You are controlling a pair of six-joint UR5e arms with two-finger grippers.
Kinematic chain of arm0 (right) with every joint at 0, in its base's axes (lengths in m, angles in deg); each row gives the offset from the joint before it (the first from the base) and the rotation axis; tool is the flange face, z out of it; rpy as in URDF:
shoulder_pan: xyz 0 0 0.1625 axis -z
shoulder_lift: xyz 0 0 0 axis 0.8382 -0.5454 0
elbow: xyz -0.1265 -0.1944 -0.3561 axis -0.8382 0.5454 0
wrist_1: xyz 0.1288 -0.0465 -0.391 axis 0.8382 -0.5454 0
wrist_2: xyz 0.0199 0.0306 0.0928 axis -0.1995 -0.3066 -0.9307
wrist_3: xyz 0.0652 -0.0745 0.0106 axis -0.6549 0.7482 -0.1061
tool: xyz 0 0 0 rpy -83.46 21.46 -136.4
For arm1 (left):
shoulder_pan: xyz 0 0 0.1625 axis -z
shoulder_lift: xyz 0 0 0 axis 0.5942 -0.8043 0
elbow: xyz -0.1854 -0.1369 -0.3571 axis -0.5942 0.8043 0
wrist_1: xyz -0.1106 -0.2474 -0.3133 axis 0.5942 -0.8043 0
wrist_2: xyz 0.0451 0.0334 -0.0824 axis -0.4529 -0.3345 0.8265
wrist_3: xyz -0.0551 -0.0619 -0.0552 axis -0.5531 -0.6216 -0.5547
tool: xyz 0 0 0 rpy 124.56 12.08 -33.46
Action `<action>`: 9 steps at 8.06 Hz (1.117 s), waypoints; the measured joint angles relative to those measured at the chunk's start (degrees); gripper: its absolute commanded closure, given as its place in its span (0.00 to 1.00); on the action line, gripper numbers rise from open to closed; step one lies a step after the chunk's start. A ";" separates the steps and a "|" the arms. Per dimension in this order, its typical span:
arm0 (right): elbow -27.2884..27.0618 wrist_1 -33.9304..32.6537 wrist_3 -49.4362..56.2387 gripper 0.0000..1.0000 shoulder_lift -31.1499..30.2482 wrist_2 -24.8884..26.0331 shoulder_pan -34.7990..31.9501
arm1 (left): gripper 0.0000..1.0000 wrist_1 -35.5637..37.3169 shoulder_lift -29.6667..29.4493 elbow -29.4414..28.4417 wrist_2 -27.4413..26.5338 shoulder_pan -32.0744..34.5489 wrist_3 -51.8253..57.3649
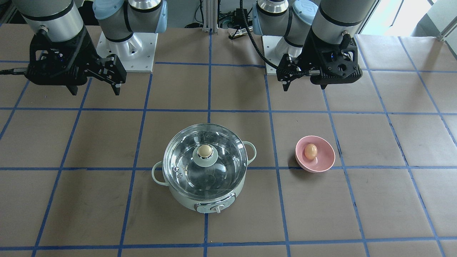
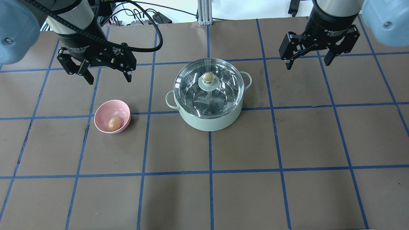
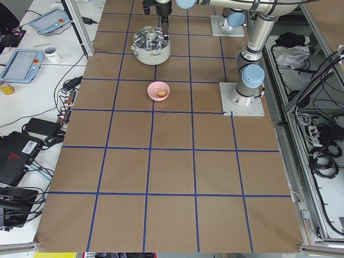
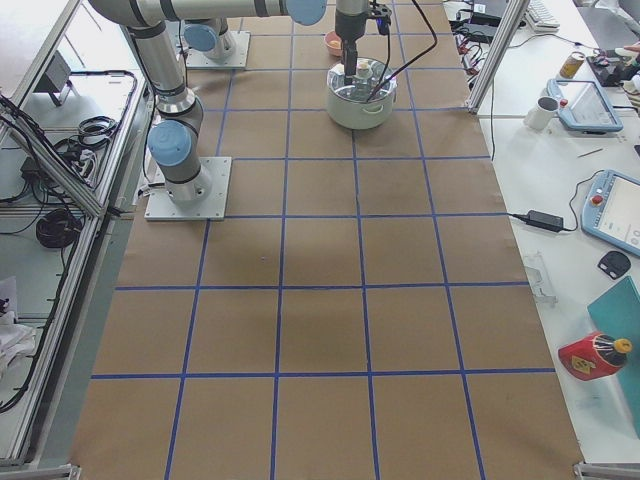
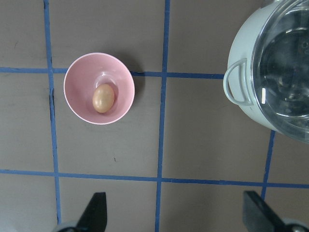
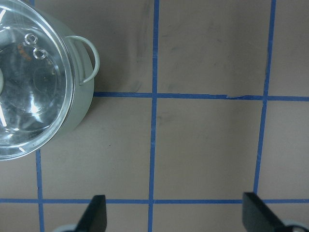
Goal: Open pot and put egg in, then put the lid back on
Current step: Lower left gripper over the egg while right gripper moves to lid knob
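The left gripper [image 2: 109, 80] is held wide open and empty, as is the right gripper [image 2: 308, 65]. In the wrist views only their fingertips [image 5: 96, 211] are seen, cut off at the bottom edge. The pot [image 2: 209, 119] is cropped there too, and its dial [image 1: 214, 208] is shown only from the front. The lid [image 2: 223, 88] is seated on the pot. The egg [image 2: 114, 123] is held in the pink bowl [image 2: 104, 111], apart from the pot on the left gripper's side.

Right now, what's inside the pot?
Through the glass lid seated on it, the pot shows only bare shiny steel. The patch beneath the lid's centre base is hidden. The egg lies in the pink bowl.
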 measured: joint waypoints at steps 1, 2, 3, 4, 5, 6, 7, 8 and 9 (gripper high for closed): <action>0.00 0.04 -0.05 0.00 0.03 0.04 0.00 | 0.00 0.03 0.02 0.04 -0.02 -0.03 0.53; -0.04 0.04 -0.09 0.00 0.02 0.09 -0.01 | 0.00 0.55 -0.08 0.42 -0.28 -0.34 2.71; -0.06 -0.01 -0.07 0.00 0.07 0.11 -0.02 | 0.00 2.72 -0.44 0.94 -0.51 -0.81 6.88; -0.06 -0.39 -0.14 0.00 0.32 0.00 -0.12 | 0.00 6.20 -1.30 2.03 -0.61 -1.76 10.51; 0.06 -1.12 -0.86 0.00 0.64 -0.30 -0.43 | 0.00 10.16 -2.82 4.00 -0.49 -3.97 13.38; 0.39 -2.58 -3.93 0.00 1.39 -0.81 -1.50 | 0.00 14.49 -4.82 6.25 -0.22 -6.76 15.72; 0.83 -4.86 -8.54 0.00 3.18 -1.05 -4.56 | 0.00 17.55 -6.93 7.98 -0.21 -8.57 17.49; 1.68 -7.94 -13.35 0.00 6.02 -0.65 -8.60 | 0.00 19.50 -8.98 9.03 -0.36 -9.69 18.81; 3.28 -10.58 -18.15 0.00 9.26 -0.46 -11.91 | 0.00 20.68 -11.04 10.26 -0.57 -10.46 19.22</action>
